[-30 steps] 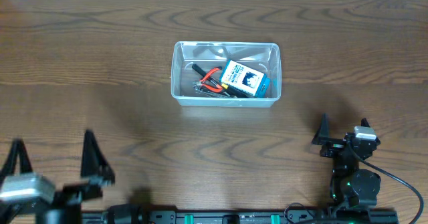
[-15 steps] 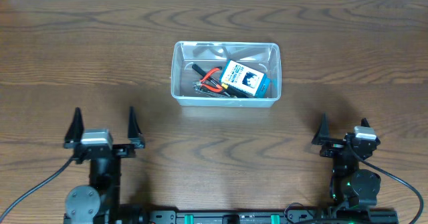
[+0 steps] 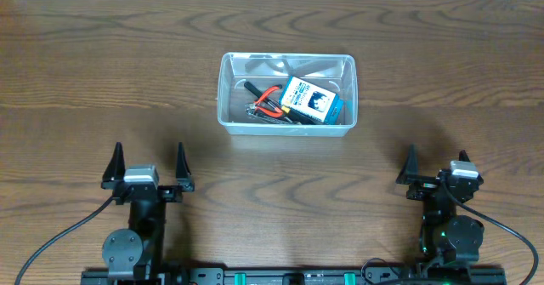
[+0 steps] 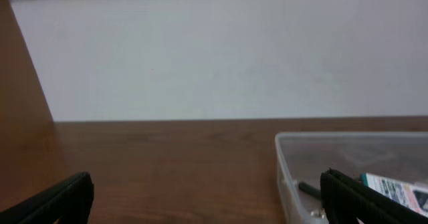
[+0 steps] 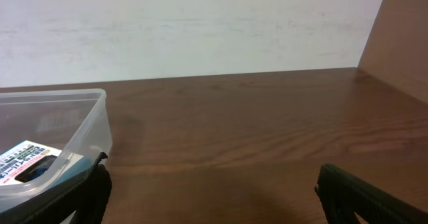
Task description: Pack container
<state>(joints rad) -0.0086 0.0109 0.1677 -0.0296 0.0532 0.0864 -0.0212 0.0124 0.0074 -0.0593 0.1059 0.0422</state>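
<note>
The clear plastic container (image 3: 228, 89) stands at the table's middle back. Inside lie a blue-and-white box (image 3: 311, 100), red-handled pliers (image 3: 269, 99) and dark small tools. My left gripper (image 3: 147, 168) is open and empty near the front left, well short of the container. My right gripper (image 3: 435, 168) is open and empty near the front right. The left wrist view shows the container (image 4: 287, 164) at the right between open fingers (image 4: 204, 197). The right wrist view shows the container's corner (image 5: 93, 127) at the left, with the fingers (image 5: 214, 194) wide apart.
The wooden table (image 3: 102, 72) runs to a white wall (image 4: 221, 50) at the back. Cables run from both grippers' wrists toward the front corners.
My left arm has swung in from the far front left to a spot right of there and is still moving, its fingers pointing toward the back. The right arm and container have not moved.
</note>
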